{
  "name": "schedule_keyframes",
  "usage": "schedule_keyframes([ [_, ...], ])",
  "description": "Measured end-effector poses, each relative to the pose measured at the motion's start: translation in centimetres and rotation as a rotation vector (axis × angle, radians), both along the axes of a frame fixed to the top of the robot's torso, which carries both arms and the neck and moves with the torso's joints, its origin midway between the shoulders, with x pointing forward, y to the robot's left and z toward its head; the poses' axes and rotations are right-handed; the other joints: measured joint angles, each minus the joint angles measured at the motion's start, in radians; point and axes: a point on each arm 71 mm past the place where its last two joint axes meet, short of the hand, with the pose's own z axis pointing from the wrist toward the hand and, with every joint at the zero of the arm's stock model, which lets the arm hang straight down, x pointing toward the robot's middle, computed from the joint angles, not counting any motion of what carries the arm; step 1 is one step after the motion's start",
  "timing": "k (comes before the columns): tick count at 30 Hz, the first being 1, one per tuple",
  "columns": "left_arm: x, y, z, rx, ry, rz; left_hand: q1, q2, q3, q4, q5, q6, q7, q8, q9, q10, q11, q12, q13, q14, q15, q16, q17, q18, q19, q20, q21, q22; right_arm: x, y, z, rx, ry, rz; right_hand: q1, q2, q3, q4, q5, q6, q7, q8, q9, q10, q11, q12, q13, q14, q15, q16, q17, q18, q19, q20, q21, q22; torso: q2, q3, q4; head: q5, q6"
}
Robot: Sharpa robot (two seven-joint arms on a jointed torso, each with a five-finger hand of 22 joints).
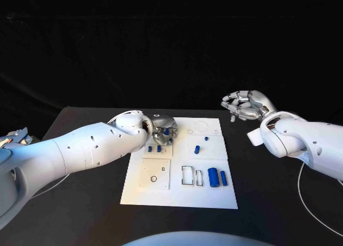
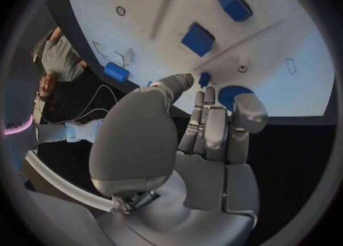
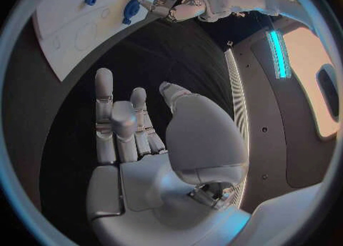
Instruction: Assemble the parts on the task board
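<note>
I have my left hand [image 1: 161, 129] at the white task board's [image 1: 179, 197] ten o'clock, fingers pinching a small blue part [image 2: 204, 79] for seating, right hand [image 1: 244, 106] open, empty.

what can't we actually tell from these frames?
- Whether the left hand holds a blue part: in the head view its fingers cover the spot; in the left wrist view the fingertips hide the contact.
- Outlines on the task board: too small in the head view to read.
</note>
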Motion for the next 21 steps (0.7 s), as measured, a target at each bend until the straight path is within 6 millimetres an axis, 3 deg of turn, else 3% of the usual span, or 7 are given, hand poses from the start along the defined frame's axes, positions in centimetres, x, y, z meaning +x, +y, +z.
schedule_keyframes([
  [21,0.14,-0.45,-0.92,0.011,-0.001,0.009,0.022,0.022,0.042,-0.025,-0.005,0.022,0.0,-0.01,-0.013,0.012,0.001,-0.012,-0.011,0.011,-0.004,0.009,0.002,0.0,0.016,-0.006,0.034,0.045,0.0,0.07,0.0,0.001,0.0,0.001,0.007,0.001,0.0,0.0,0.0,0.0,0.0,0.0,0.0,0.0,0.0,0.0,-0.002,0.0,0.0,-0.005,-0.001,0.0,0.0,0.0,0.0,0.0,-0.001,0.0012,0.0007,-0.009,-0.003],
])
